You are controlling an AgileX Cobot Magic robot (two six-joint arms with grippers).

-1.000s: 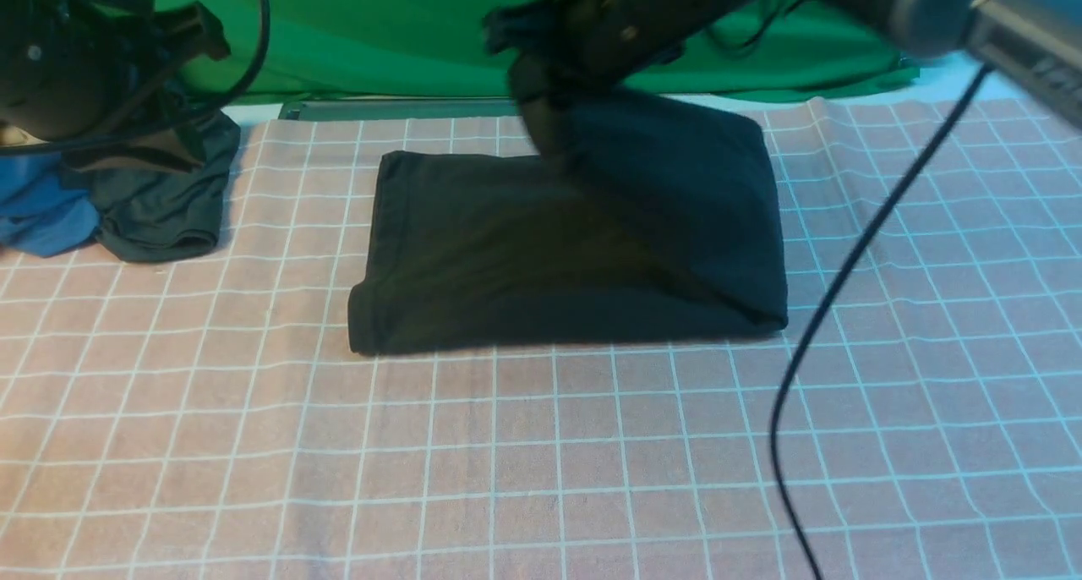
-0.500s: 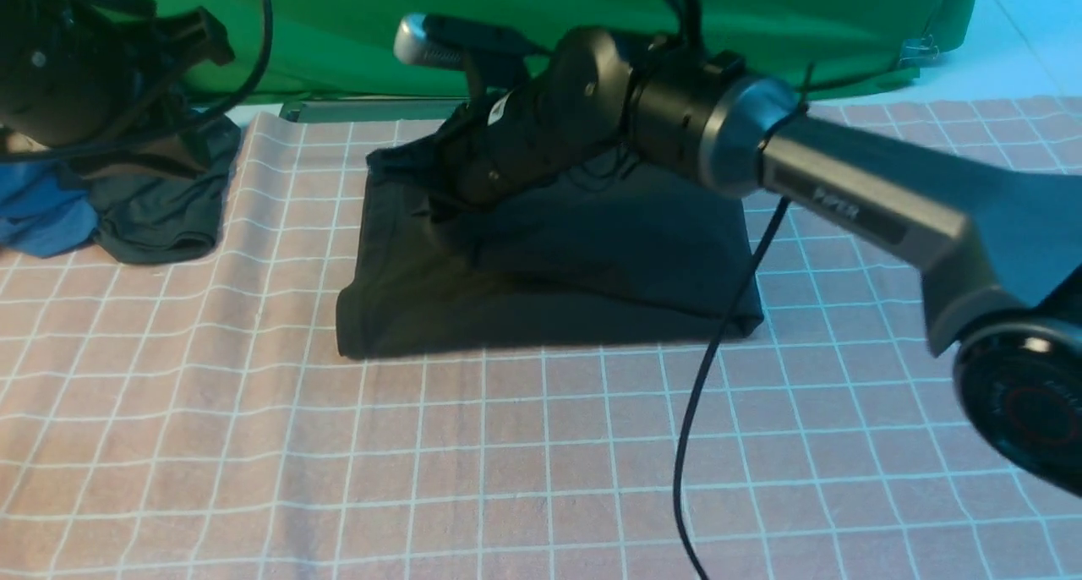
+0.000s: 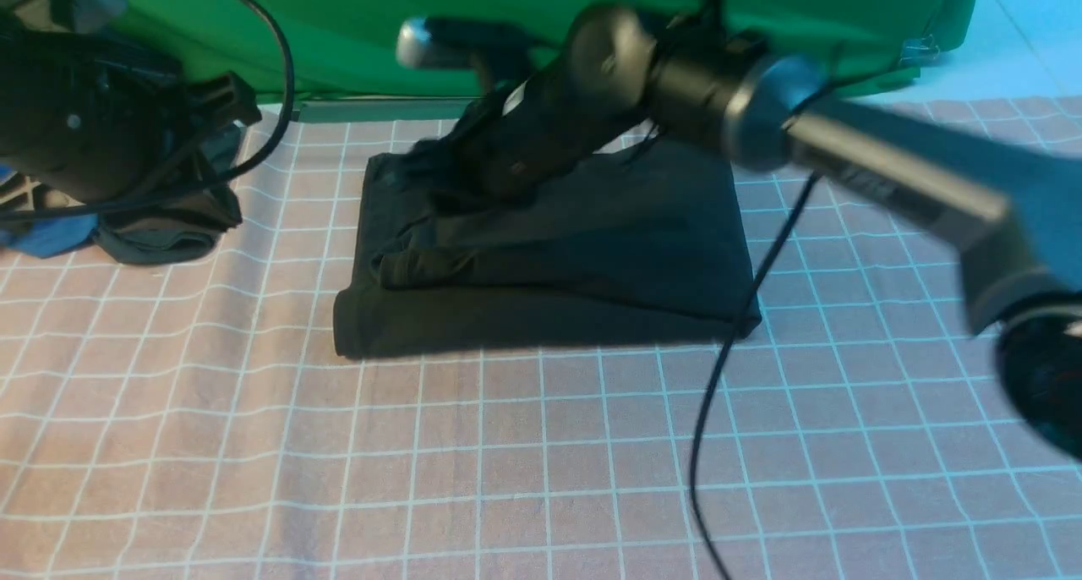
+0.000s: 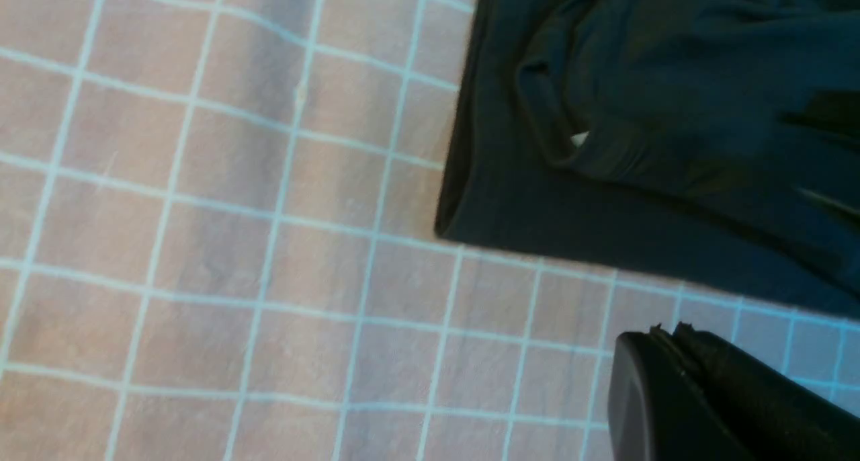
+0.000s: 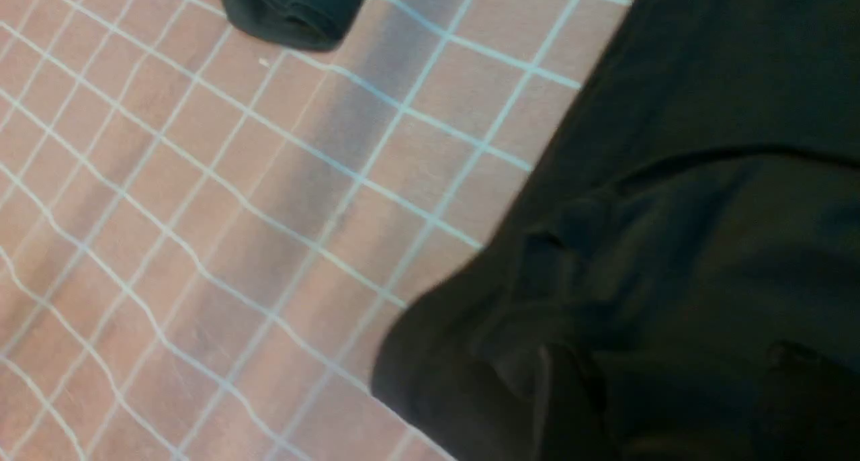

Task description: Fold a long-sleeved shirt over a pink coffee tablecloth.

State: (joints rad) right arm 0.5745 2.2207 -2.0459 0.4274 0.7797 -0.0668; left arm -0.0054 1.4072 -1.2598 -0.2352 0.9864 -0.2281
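Note:
The black long-sleeved shirt [image 3: 583, 267] lies folded in a thick rectangle on the pink coffee tablecloth [image 3: 507, 453], its top layer ending in a rumpled edge near the left side. My right arm reaches across it from the right. The right gripper [image 3: 444, 193] hovers low over the shirt's far left corner. In the right wrist view its dark fingers [image 5: 561, 397] stand apart above the shirt [image 5: 705, 179], so the right gripper [image 5: 678, 394] is open. My left gripper [image 4: 665, 330] is shut and empty, over bare tablecloth [image 4: 201, 246] beside the shirt's corner [image 4: 638, 111].
A dark grey-green garment [image 3: 169, 240] and a blue garment [image 3: 42, 238] lie bunched at the far left under my left arm [image 3: 84, 132]. Green cloth [image 3: 355, 30] hangs along the back. A black cable [image 3: 718, 394] dangles from the right arm over the shirt's right corner.
The right gripper carried the shirt's lifted right half over to the left, laid it down and opened. The shirt and tablecloth slid slightly left. The left arm shifted a little right.

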